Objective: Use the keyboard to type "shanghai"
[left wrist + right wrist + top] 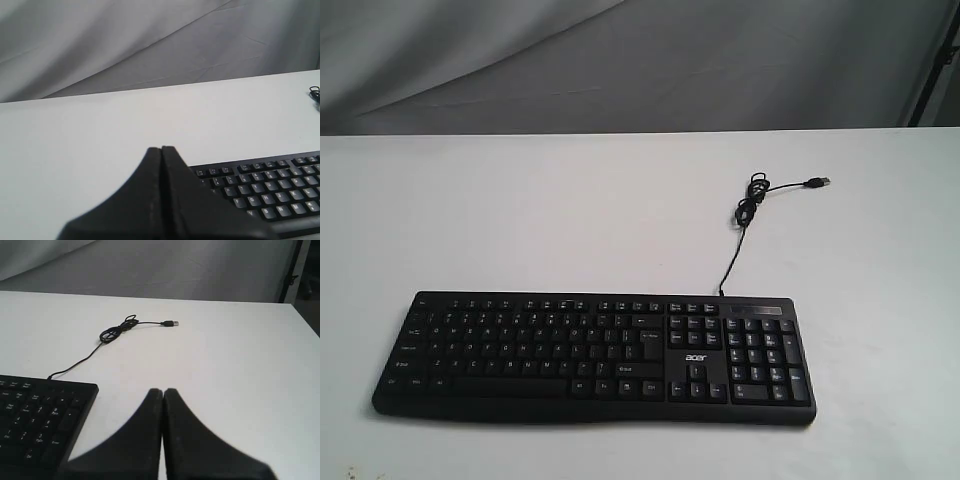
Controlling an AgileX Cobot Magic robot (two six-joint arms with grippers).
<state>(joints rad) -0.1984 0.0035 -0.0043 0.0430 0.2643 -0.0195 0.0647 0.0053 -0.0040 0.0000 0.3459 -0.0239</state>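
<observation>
The black Acer keyboard (pixel 595 355) lies flat on the white worktop (pixel 520 220), low in the exterior view, with its number pad at the right end. Its thin cable (pixel 735 260) runs back to a loose coil, and the USB plug (pixel 817 183) lies free. My left gripper (pixel 161 150) is closed, fingers pressed together, its tip well above the worktop. My right gripper (pixel 163 391) is closed the same way, also well above the worktop. Neither touches the keys. Grey cloth (pixel 620 60) hangs behind the worktop
</observation>
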